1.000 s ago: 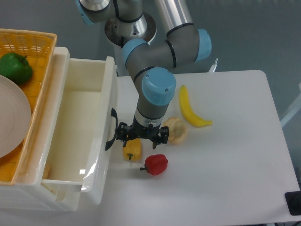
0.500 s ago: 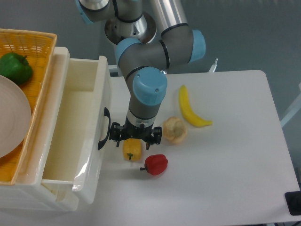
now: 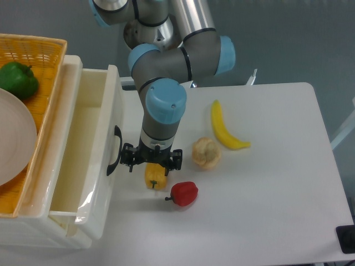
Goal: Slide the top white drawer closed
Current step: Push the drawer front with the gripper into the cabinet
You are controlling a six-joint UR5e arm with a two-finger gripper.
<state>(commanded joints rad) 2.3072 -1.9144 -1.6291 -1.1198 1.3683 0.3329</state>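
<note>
The top white drawer (image 3: 108, 105) stands partly pulled out at the left, and its deep tray shows nothing inside. Its black curved handle (image 3: 115, 151) faces right. My gripper (image 3: 151, 160) points down just right of the drawer front. Its left side is at or touching the handle, and its black finger links are spread apart. The jaws look open with nothing held. A yellow pepper (image 3: 156, 176) lies on the table right under the gripper.
A red pepper (image 3: 184, 193), a beige round bun (image 3: 206, 153) and a banana (image 3: 224, 127) lie right of the gripper. On top of the cabinet, a wicker basket (image 3: 33, 47) holds a green pepper (image 3: 18, 79) and a plate (image 3: 11, 138). The white cabinet base (image 3: 61, 235) juts out below.
The drawer front has slid left, further into the cabinet. My gripper has moved left with it, staying against the handle side. The fruit has not moved.
</note>
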